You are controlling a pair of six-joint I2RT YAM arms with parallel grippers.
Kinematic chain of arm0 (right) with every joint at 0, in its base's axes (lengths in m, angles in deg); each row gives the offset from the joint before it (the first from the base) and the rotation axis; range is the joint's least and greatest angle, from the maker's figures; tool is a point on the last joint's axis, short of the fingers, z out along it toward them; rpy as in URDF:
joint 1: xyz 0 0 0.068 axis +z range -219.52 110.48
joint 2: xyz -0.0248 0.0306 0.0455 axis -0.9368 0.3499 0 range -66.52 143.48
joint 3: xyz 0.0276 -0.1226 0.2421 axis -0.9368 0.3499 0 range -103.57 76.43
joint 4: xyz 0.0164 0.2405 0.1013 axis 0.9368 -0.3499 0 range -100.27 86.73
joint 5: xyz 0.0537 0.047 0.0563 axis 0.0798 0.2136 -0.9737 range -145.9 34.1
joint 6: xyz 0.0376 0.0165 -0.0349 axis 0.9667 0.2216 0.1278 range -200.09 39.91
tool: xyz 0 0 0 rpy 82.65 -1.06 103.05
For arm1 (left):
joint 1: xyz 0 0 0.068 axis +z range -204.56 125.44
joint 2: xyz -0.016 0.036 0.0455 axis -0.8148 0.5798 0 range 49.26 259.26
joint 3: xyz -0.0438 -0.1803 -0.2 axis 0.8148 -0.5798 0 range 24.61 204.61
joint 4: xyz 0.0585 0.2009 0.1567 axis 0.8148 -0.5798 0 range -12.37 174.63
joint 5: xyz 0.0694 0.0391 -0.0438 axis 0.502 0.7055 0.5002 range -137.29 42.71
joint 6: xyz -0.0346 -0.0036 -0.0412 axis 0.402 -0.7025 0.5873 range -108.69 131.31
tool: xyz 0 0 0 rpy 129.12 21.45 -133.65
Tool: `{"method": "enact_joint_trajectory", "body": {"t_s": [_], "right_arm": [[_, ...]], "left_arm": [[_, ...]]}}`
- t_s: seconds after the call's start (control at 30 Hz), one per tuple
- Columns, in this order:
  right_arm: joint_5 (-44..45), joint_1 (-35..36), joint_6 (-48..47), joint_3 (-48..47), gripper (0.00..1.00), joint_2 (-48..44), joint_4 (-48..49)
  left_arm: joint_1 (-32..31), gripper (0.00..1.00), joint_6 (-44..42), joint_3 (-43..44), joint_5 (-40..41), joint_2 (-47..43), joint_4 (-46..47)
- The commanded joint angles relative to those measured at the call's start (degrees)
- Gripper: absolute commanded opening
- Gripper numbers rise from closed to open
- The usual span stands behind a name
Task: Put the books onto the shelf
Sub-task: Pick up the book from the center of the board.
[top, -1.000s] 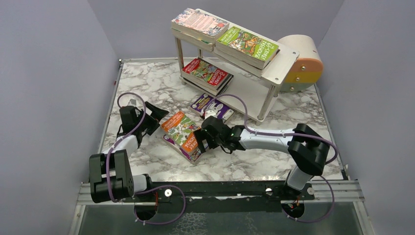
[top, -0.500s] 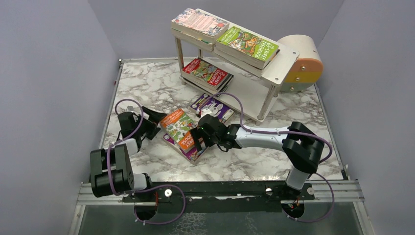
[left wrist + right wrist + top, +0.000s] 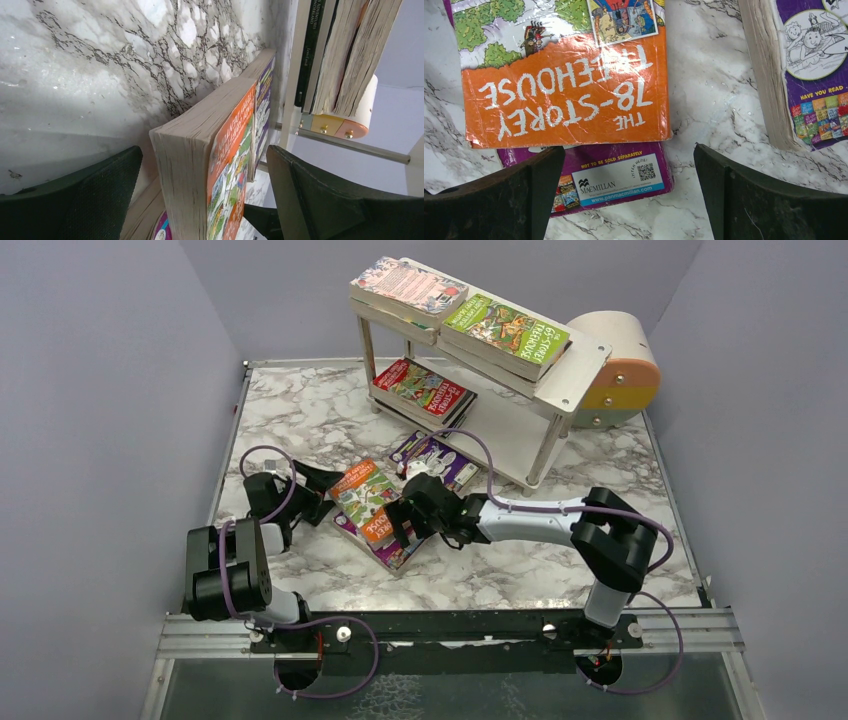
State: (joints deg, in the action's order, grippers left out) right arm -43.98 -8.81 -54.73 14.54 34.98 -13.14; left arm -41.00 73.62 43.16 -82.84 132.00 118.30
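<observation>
Top view, 12 = far wall. Shelf (image 3: 577, 378) standing at 1 o'clock of desk (image 3: 520, 565), already carrying three piles. Pink-patterned bk (image 3: 408, 282) and green 65-Storey Treehouse (image 3: 505, 332) lying flat on top tier, red bk (image 3: 425, 388) on lower tier. Round beige-orange box (image 3: 622, 365) sitting just beside shelf at 3 o'clock, not part of the job.

Not yet shelved: orange 78-Storey Treehouse (image 3: 365, 500) lying skewed atop a purple bk (image 3: 616, 176), desk centre-left. Second purple bk (image 3: 437, 460) lying at its 1 o'clock, near a shelf leg.

Left pincer (image 3: 322, 480) sitting low at stack's 9 o'clock, rolled sideways, jaws gaping wide. One finger on desk side, other over cover, bracketing orange bk's page edge; nothing gripped. Prob. lining up an edge pinch, since a flat pbk is offering no other purchase.

Right pincer (image 3: 629, 150) hanging fully open at stack's 4 o'clock, pointing down across both bks' near edge, holding nothing. Seems to be backstopping so the stack isn't sliding when left closes.
</observation>
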Motion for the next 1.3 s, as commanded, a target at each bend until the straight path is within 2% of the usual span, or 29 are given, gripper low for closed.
{"method": "enact_joint_trajectory", "body": {"t_s": [0.0, 0.57, 0.77, 0.83, 0.9, 1.1, 1.17, 1.27], "right_arm": [[-1.3, 0.2, -1.2, -1.6, 1.00, 1.1, 5.2], [-3.2, 0.2, -3.4, -0.2, 1.00, 2.2, 8.7], [-4.1, 0.2, -3.5, 0.8, 1.00, 1.6, 9.1], [-4.1, 0.1, -3.8, 1.0, 1.00, 1.3, 9.0], [-3.7, 0.1, -4.0, 1.7, 1.00, 0.9, 9.1], [-2.8, -0.3, -3.5, 3.9, 1.00, -2.4, 8.5], [-2.2, -0.2, -3.2, 5.1, 1.00, -4.3, 8.0], [-0.6, -0.3, -2.7, 6.7, 1.00, -7.7, 6.0]], "left_arm": [[0.4, 0.88, 1.5, -1.2, -1.8, 1.7, 5.7], [-2.4, 0.67, 6.2, -4.0, 1.5, 8.3, 22.3], [-4.8, 0.60, 10.4, -5.0, 2.6, 13.9, 34.5], [-5.6, 0.55, 11.7, -5.6, 3.2, 16.4, 39.2], [-6.2, 0.44, 13.5, -6.4, 3.8, 19.3, 45.2], [-6.7, 0.00, 23.0, -7.2, 3.8, 31.0, 68.6], [-6.8, 0.00, 23.5, -7.3, 4.5, 31.7, 68.9], [-6.8, 0.00, 22.7, -8.1, 6.3, 27.9, 66.7]]}}
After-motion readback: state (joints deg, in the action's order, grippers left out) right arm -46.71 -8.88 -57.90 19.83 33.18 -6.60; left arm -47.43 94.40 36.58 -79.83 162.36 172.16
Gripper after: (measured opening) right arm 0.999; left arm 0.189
